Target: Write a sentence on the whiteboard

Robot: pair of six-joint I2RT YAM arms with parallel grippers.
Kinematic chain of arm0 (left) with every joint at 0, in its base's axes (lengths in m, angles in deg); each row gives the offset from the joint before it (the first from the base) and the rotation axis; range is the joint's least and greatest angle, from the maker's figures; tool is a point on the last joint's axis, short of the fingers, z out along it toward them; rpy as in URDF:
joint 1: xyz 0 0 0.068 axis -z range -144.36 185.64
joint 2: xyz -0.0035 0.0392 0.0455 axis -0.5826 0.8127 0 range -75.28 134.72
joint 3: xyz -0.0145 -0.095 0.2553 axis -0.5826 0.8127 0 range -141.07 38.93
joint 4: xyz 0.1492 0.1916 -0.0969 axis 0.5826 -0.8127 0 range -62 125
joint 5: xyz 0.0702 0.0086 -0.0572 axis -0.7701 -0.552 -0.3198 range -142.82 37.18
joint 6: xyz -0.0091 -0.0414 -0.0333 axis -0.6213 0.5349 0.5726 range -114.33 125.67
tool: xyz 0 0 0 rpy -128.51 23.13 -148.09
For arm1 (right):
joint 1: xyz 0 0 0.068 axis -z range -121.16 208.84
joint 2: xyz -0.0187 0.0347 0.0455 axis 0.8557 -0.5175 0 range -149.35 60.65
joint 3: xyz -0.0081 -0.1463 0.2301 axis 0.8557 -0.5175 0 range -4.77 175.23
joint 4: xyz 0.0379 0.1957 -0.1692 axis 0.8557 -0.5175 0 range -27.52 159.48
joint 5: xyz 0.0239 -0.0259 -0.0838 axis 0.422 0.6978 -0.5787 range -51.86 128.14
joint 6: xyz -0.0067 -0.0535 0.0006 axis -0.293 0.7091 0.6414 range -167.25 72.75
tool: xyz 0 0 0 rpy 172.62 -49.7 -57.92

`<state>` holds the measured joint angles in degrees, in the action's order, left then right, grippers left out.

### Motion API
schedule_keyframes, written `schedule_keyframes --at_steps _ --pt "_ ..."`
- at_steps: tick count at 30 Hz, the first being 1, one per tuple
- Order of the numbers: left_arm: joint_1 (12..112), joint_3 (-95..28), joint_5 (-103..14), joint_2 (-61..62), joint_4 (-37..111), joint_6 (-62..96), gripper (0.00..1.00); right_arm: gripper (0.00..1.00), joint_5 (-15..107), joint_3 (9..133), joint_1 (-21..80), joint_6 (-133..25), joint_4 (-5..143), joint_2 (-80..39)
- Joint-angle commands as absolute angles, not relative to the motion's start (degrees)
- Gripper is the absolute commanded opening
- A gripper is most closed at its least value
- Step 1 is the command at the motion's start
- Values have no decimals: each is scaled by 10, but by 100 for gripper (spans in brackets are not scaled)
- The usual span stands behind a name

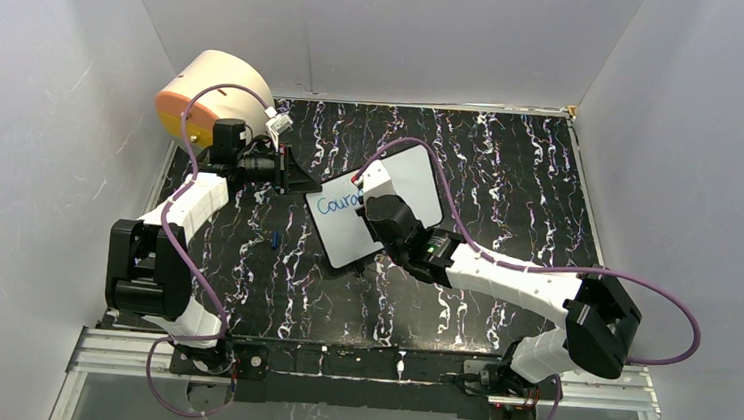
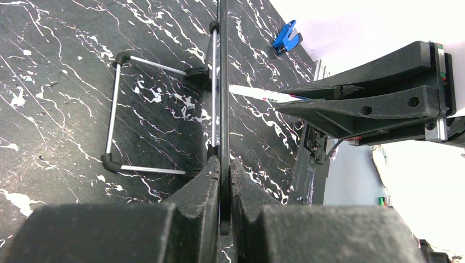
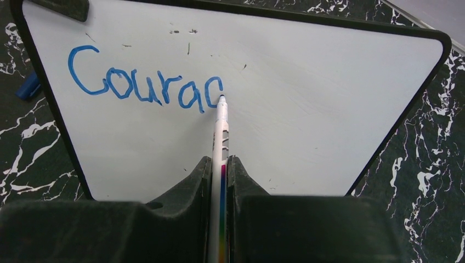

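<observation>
Writing on the whiteboard (image 3: pixel 307 98), I am pressing the marker (image 3: pixel 221 131) tip to its face at the end of the sentence (image 3: pixel 145 82), which is showing only "Courac" in blue, the last letter looking like an unfinished g. My right pincer (image 3: pixel 220 170) is clamping the marker; my left pincer (image 2: pixel 221 164) is clamping the board's edge, steadying it on its wire stand (image 2: pixel 113 109) mid-bench (image 1: pixel 511 181). Judging by this, I am barely starting: most words are waiting.
</observation>
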<state>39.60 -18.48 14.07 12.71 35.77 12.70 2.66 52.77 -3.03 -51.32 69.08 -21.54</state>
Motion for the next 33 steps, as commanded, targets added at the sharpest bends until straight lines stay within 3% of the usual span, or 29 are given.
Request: schedule_keyframes --at_steps 1,33 --pt "400 -188 128 139 324 109 0 0 11 541 -25 -500 747 -198" --pt "400 -188 127 140 324 109 0 0 62 539 -26 -554 620 -199"
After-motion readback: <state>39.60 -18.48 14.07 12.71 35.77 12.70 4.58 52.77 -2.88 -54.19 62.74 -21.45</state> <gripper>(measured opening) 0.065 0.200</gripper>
